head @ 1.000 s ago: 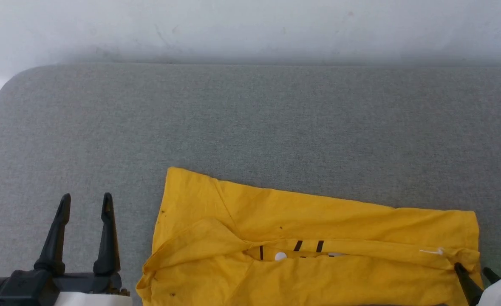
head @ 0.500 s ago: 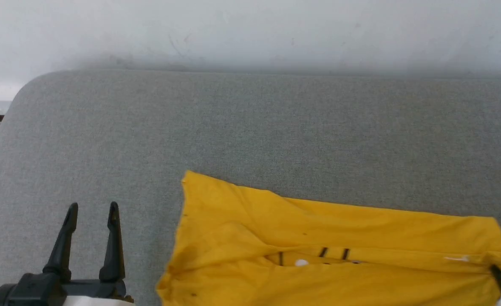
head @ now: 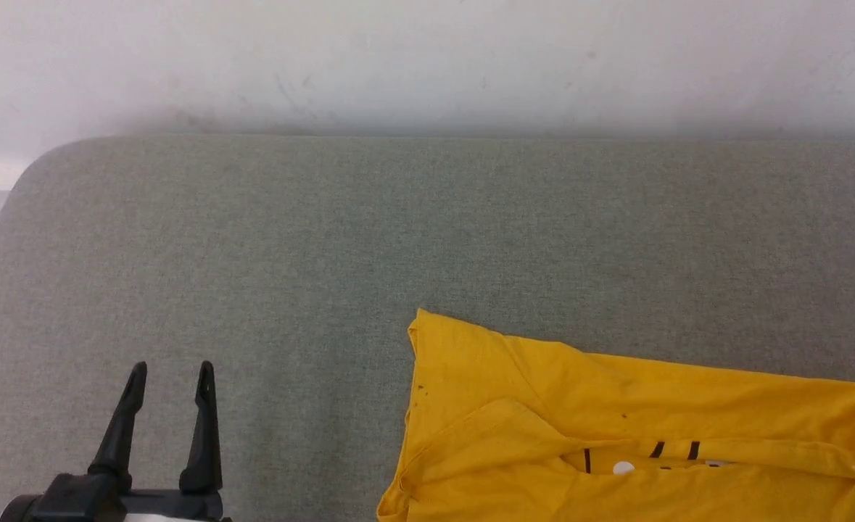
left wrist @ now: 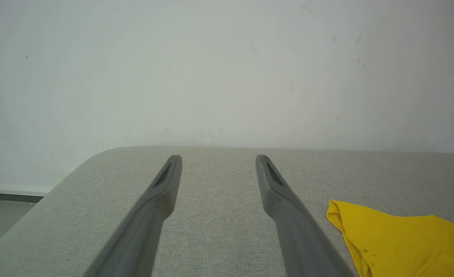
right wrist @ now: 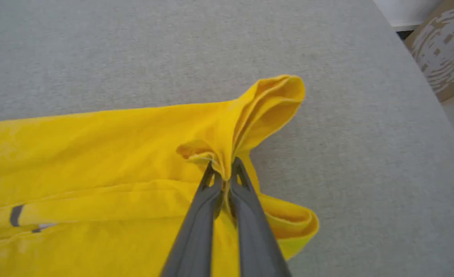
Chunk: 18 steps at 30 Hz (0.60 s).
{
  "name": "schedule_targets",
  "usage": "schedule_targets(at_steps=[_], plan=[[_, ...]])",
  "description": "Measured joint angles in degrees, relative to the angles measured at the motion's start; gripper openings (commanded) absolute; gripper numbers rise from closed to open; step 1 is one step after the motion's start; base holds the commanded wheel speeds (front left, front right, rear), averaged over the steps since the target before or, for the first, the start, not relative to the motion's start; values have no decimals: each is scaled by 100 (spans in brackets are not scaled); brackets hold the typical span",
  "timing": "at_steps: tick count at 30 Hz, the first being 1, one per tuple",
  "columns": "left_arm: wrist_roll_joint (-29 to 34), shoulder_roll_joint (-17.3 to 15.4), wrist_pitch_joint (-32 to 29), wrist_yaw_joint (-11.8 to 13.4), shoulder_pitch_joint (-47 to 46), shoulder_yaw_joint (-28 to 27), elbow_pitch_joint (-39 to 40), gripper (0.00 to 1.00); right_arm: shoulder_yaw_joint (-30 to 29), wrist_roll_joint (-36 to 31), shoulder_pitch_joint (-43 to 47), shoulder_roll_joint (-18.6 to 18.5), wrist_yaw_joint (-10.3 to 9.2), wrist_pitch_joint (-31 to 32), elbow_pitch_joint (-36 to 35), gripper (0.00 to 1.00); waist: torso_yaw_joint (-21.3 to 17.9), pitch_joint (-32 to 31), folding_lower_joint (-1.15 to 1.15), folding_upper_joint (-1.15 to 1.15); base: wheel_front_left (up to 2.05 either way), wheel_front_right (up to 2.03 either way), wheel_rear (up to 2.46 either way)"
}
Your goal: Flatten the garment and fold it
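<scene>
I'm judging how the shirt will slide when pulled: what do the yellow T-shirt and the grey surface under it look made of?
Yellow T-shirt: thin, matte, soft cloth, probably cotton knit; it crumples into rounded folds. Grey surface: matte woven upholstery fabric, it seems; a fine flecked weave shows, and its corner is rounded.

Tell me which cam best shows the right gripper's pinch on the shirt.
Right wrist view: the right gripper is shut on a bunched fold of the yellow T-shirt, close up. Head view catches the shirt's left part; left wrist view, a corner.
</scene>
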State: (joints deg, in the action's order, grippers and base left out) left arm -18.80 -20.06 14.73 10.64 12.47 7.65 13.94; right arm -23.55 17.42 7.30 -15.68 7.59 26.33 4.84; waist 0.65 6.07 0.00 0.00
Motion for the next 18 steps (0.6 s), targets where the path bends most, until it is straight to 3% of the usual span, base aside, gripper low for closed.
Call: schedule_targets(at_steps=[5,10,18], plan=[[-2,26,0,-7,-6,4,-14,100,934,584,122,299,-3,487,-851,0,-30,74,0,0,0,0,0],[-3,107,0,-56,-70,47,-75,100,1815,709,139,399,-4,853,-1536,0,-14,96,0,0,0,0,0],[-37,180,0,-154,-127,66,-187,100,3173,817,-409,557,-4,1101,-1812,0,153,130,0,0,0,0,0]])
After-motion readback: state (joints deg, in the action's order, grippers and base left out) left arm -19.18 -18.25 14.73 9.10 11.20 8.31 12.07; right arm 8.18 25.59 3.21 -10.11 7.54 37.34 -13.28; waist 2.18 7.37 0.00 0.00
